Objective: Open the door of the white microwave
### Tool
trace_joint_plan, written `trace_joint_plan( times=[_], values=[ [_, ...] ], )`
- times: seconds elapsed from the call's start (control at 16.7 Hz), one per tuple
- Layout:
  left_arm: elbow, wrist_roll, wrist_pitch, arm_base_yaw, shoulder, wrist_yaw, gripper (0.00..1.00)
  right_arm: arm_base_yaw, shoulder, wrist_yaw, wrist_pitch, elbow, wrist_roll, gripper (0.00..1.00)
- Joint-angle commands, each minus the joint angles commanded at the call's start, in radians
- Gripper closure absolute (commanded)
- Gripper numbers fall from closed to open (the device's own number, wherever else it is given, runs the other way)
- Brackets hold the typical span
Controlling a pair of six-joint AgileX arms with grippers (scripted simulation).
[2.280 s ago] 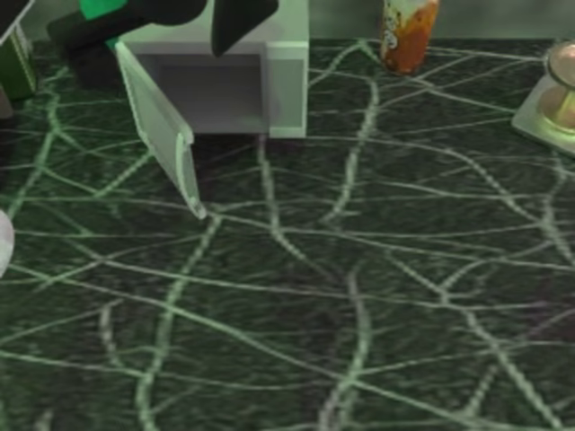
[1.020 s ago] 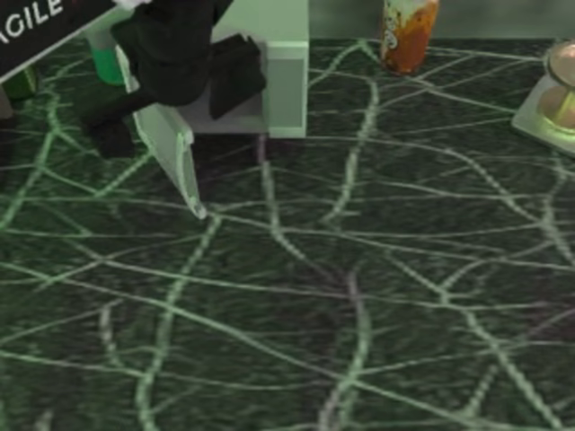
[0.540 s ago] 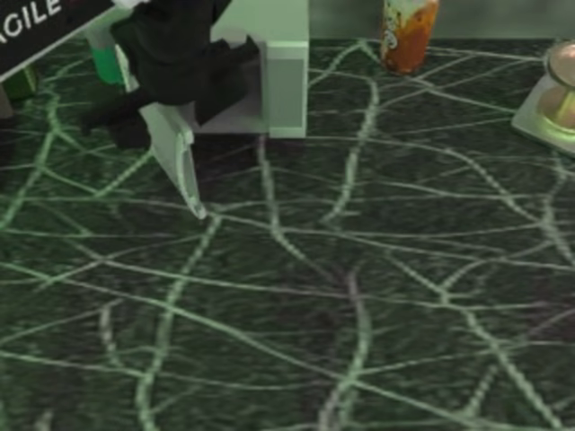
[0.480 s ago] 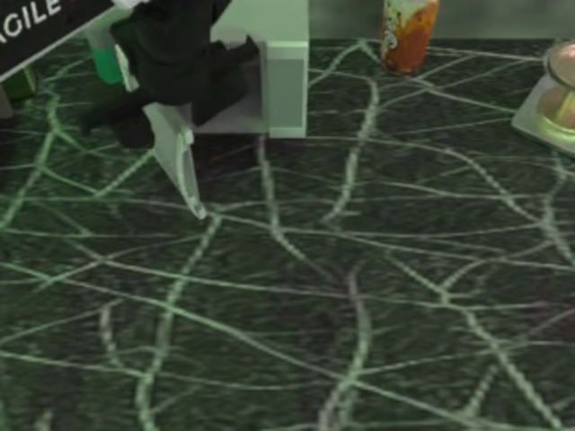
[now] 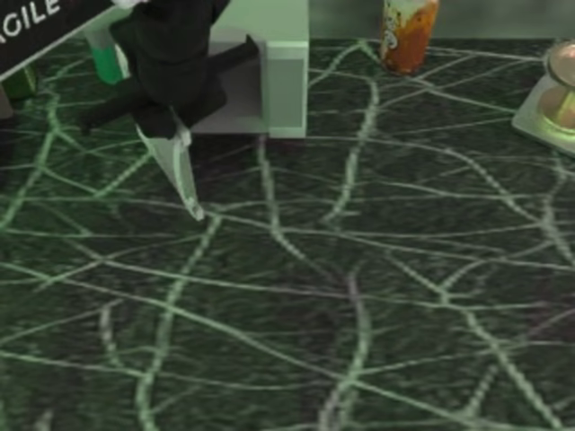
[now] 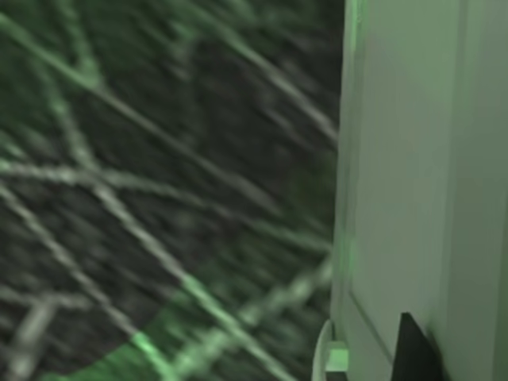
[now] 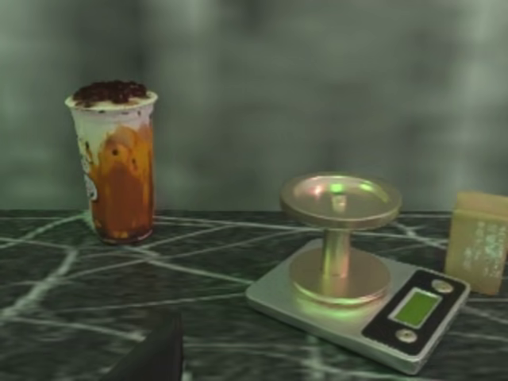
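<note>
The white microwave [image 5: 269,54] sits at the far left of the table, its door [image 5: 175,166] swung well out, long axis running from the hinge at the cavity's left edge toward the near side. The left gripper [image 5: 166,103] hangs over the door's hinge end; its jaw state cannot be told. Pushing further means going leftward. The right arm is parked out of the top view, near the kitchen scale [image 7: 357,298].

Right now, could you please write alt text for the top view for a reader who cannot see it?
The left claw reaches over the white microwave at the table's far left, against its door, which swings out open. A drink cup and a scale stand at the far right on the dark veined table.
</note>
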Motion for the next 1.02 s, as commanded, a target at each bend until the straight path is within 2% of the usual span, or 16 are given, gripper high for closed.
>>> trace_joint_plan(
  times=[0.48, 0.66, 1.02],
  values=[
    [0.016, 0.003, -0.015, 0.001, 0.009, 0.011, 1.00, 0.000, 0.000, 0.000, 0.000, 0.000, 0.000, 0.00],
    [0.117, 0.016, -0.104, 0.026, 0.058, 0.065, 1.00, 0.000, 0.000, 0.000, 0.000, 0.000, 0.000, 0.00],
    [0.391, 0.075, -0.344, 0.083, 0.178, 0.234, 1.00, 0.000, 0.000, 0.000, 0.000, 0.000, 0.000, 0.00]
  ],
)
